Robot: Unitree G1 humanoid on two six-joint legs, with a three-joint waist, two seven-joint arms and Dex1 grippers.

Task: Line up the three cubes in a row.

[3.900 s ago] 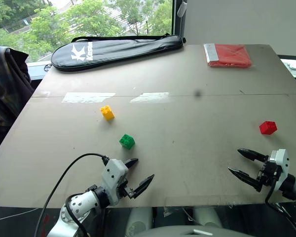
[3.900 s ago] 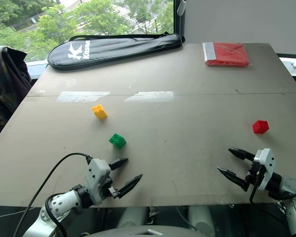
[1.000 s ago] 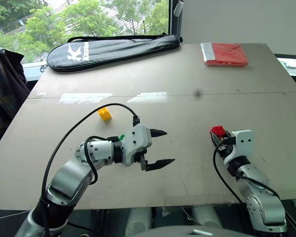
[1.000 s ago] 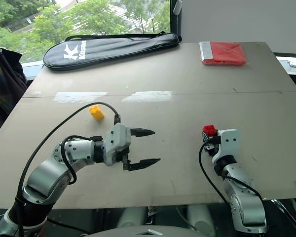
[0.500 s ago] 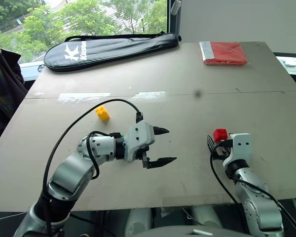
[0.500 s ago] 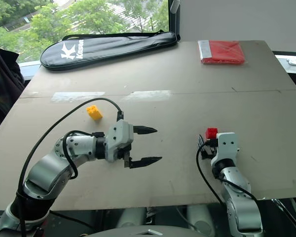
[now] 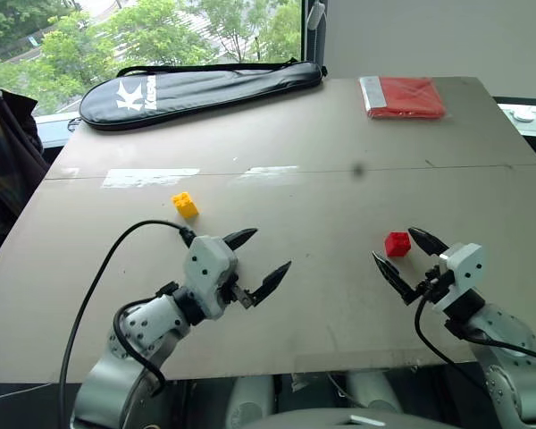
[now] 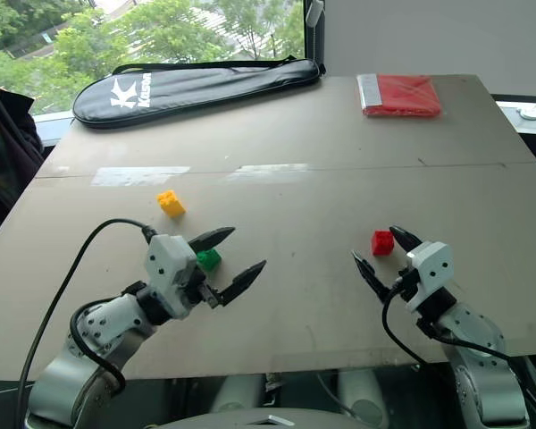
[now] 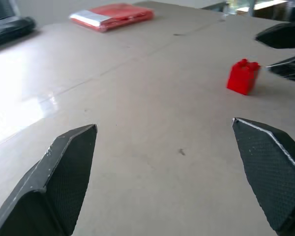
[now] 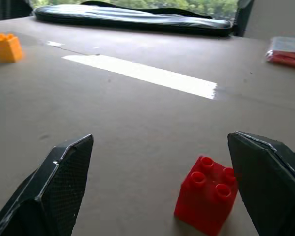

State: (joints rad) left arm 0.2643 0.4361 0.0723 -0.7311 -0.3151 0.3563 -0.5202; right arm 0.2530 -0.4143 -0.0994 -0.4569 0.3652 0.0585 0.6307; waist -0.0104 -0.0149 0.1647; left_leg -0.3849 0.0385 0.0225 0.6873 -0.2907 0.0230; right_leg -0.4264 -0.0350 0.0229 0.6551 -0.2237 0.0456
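Cubes not in a row yet: small red studded plastic cube sits free beside right gripper, jaws spread; green cube by left gripper, also spread; yellow cube farther back. Likely best: leave red there, back the right gripper off, then grasp green with the left.

Left pincer and right pincer both gape wide, angled inward.

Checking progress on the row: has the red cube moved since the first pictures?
Yes. The red cube now sits farther left, toward the table's middle, roughly below the red packet.
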